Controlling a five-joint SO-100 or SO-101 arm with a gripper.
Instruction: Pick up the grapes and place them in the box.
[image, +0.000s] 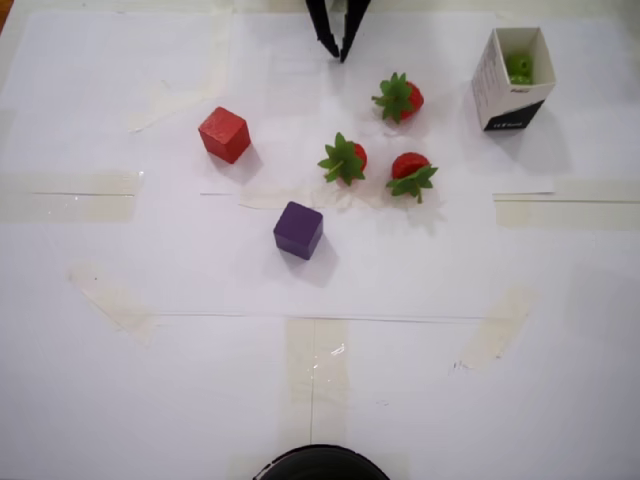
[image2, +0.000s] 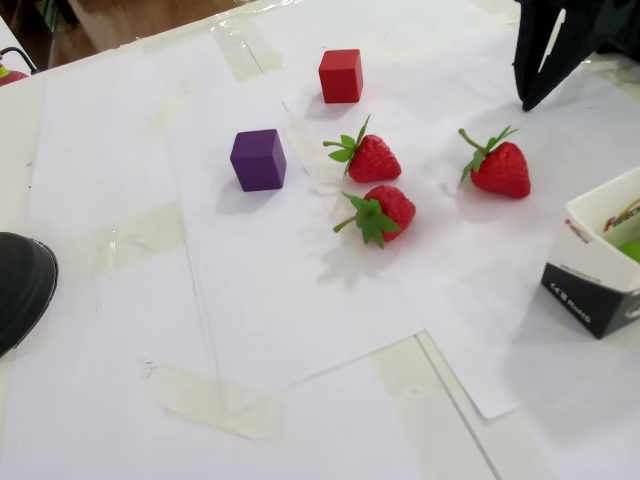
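Overhead, surface: white paper sheets (image: 200, 380) cover the table, joined with strips of pale tape (image: 313, 370); a dark round thing (image: 320, 464) pokes in at the bottom edge.
Overhead, box: the white box (image: 497, 85) with a black band at its base stands at the upper right, its open top facing the camera.
Overhead, contents: the grapes (image: 519, 67) lie inside the box as a light-green cluster.
Overhead, loose things: three strawberries (image: 345, 159) sit left of the box; a red cube (image: 224, 134) is further left and a purple cube (image: 298, 230) lies below them.
Overhead, claw: the gripper (image: 336, 50) hangs at the top edge, fingertips nearly together and holding nothing, well apart from the box.

Fixed view, surface: the same papered table (image2: 300, 300); a strip of brown floor shows at the top left.
Fixed view, box: the box (image2: 597, 275) is cut off by the right edge, with a bit of green (image2: 630, 240) visible inside.
Fixed view, loose things: the strawberries (image2: 375, 158) sit mid-table, the purple cube (image2: 259, 159) to their left and the red cube (image2: 340, 75) behind.
Fixed view, claw: the gripper (image2: 527, 100) points down at the top right, empty; a narrow slit shows between the fingers.
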